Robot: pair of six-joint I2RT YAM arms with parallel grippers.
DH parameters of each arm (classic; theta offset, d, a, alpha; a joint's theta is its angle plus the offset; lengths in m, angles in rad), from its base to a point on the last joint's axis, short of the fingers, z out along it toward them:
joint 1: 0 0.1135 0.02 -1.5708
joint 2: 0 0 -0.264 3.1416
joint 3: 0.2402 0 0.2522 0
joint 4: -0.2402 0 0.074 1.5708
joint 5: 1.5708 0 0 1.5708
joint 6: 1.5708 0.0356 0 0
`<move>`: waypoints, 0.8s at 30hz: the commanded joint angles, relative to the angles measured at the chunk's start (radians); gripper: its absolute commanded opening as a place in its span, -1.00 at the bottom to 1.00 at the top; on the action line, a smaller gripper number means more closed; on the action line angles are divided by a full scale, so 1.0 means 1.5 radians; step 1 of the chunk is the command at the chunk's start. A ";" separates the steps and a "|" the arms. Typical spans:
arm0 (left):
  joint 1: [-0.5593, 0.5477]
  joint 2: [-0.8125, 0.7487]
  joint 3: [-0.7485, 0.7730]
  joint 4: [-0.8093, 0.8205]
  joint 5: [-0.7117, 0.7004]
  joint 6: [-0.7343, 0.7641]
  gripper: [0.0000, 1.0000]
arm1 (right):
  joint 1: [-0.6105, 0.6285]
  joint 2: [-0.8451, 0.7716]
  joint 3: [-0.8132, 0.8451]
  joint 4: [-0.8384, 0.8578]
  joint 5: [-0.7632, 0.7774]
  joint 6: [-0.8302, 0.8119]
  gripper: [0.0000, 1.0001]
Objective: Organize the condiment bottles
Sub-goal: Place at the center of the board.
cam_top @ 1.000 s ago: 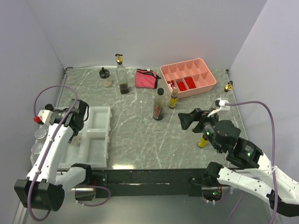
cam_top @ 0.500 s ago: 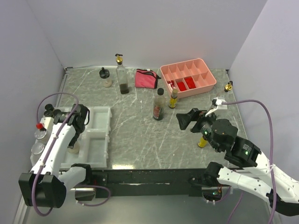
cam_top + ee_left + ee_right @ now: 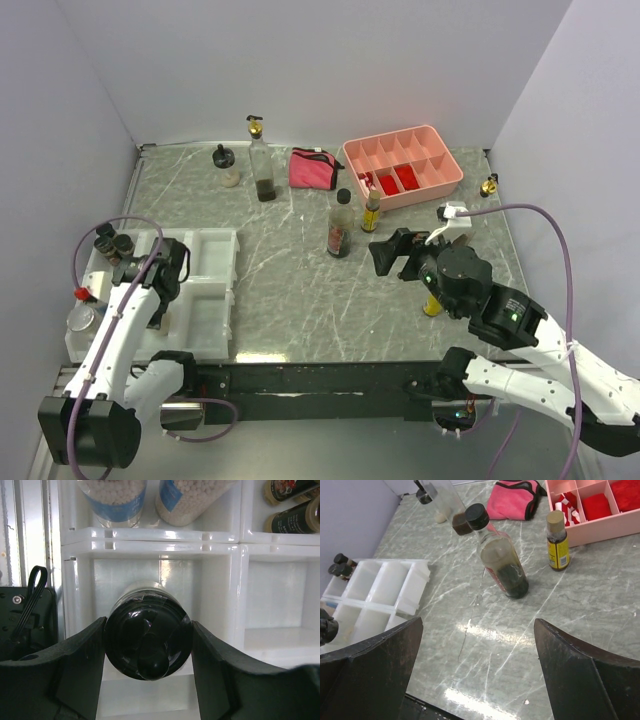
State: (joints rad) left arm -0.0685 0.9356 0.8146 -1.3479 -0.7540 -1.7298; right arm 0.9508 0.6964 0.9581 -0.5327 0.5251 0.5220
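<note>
Clamping a black-lidded jar (image 3: 147, 647) between both fingers, the left gripper (image 3: 147, 630) is holding it over a compartment of the white tray (image 3: 220, 540). Just beyond its fingertips, two jars of pale grains (image 3: 112, 495) are sitting in the next compartment. The right gripper (image 3: 477, 625) is hanging wide open, with a black-capped bottle (image 3: 502, 565) standing ahead of it and a small yellow-labelled bottle (image 3: 557, 542) ahead to its right.
</note>
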 commanded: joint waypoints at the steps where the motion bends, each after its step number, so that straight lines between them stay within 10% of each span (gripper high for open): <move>1: 0.004 -0.007 -0.011 -0.016 -0.025 -0.033 -0.22 | -0.004 -0.001 0.024 0.005 0.010 -0.017 1.00; 9: 0.004 -0.013 -0.015 -0.016 -0.030 -0.036 0.29 | -0.007 -0.003 0.020 0.006 0.017 -0.026 1.00; 14: 0.004 -0.032 0.002 -0.015 -0.031 -0.008 0.97 | -0.011 -0.011 0.012 0.011 0.017 -0.029 1.00; 24: 0.005 -0.067 0.077 -0.015 -0.059 0.036 0.99 | -0.012 -0.030 0.006 0.014 0.003 -0.016 1.00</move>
State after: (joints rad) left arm -0.0666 0.8585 0.8368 -1.3487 -0.7826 -1.7161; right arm 0.9379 0.6750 0.9592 -0.5358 0.5308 0.4961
